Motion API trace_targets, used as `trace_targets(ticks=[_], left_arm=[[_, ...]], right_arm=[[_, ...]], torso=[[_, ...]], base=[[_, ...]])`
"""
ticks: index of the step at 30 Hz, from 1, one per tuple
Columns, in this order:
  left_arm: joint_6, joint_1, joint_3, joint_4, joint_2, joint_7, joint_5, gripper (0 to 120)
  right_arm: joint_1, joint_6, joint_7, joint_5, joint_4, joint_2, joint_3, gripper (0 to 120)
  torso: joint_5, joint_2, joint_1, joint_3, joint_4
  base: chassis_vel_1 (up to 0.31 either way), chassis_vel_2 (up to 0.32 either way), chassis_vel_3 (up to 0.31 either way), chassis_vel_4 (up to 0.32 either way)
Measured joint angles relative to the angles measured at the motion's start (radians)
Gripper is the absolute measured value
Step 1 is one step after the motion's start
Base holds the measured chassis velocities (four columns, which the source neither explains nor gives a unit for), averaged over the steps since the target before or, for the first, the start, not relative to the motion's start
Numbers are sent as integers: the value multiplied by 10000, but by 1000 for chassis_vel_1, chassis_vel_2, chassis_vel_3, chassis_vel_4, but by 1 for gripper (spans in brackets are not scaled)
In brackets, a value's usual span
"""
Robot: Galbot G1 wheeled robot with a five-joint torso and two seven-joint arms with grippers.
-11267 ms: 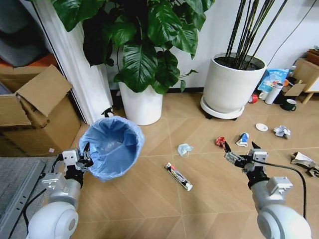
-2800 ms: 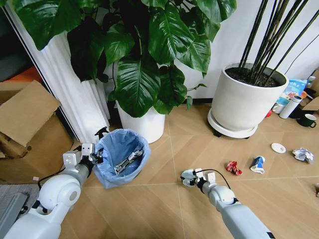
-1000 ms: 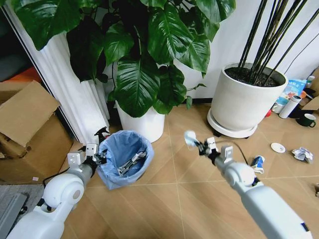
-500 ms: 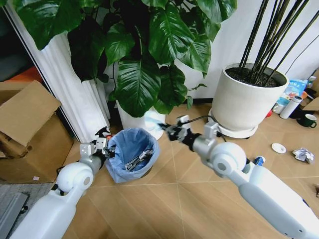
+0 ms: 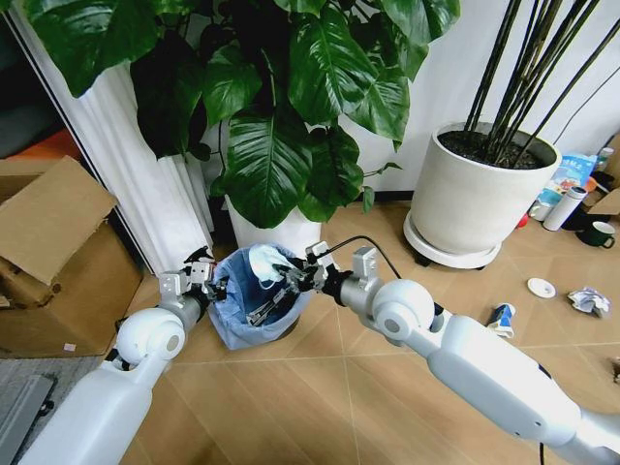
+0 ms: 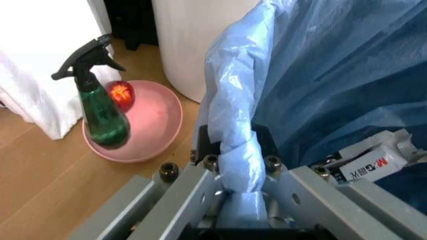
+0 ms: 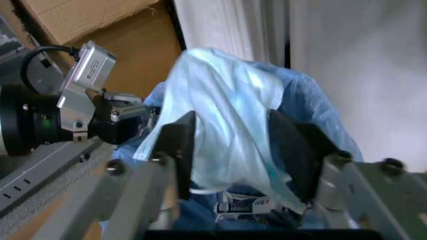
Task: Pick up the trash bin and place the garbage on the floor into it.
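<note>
The trash bin (image 5: 235, 320), small and lined with a crinkly light-blue bag, is tilted toward the right arm. My left gripper (image 5: 209, 287) is shut on its rim; the left wrist view shows the bag rim (image 6: 235, 160) pinched between the jaws. My right gripper (image 5: 285, 275) is over the bin's mouth, opening around a pale blue-white face mask (image 5: 263, 261), a piece of the garbage. The mask (image 7: 225, 127) hangs between the fingers. A flattened tube (image 5: 267, 308) lies inside the bin (image 7: 313, 120). More garbage lies on the floor at right: a crushed blue-white cup (image 5: 501, 316), a white lid (image 5: 541, 287), crumpled paper (image 5: 586, 300).
A white planter (image 5: 291, 232) with a big-leaved plant stands just behind the bin, with a larger white pot (image 5: 475, 203) to the right. A green spray bottle (image 6: 101, 112) and pink dish (image 6: 150, 125) sit beside the bin. A cardboard box (image 5: 58, 252) is at left.
My right arm has swung left with the mask, from mid-floor to over the bin's mouth. The left gripper has kept its hold and shifted the bin slightly right.
</note>
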Motion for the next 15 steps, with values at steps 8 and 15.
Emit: trace_targets(ticks=[8, 15], left_arm=[[-4, 117, -102, -99, 26, 24, -5, 0], [-23, 255, -315, -163, 70, 52, 27, 0]], right_arm=[[215, 78, 77, -20, -219, 174, -216, 71], [-18, 213, 621, -76, -199, 243, 385, 97]], torso=[[0, 0, 0, 0, -1], [2, 0, 0, 0, 2]], base=[[0, 0, 0, 0], [0, 0, 0, 0]])
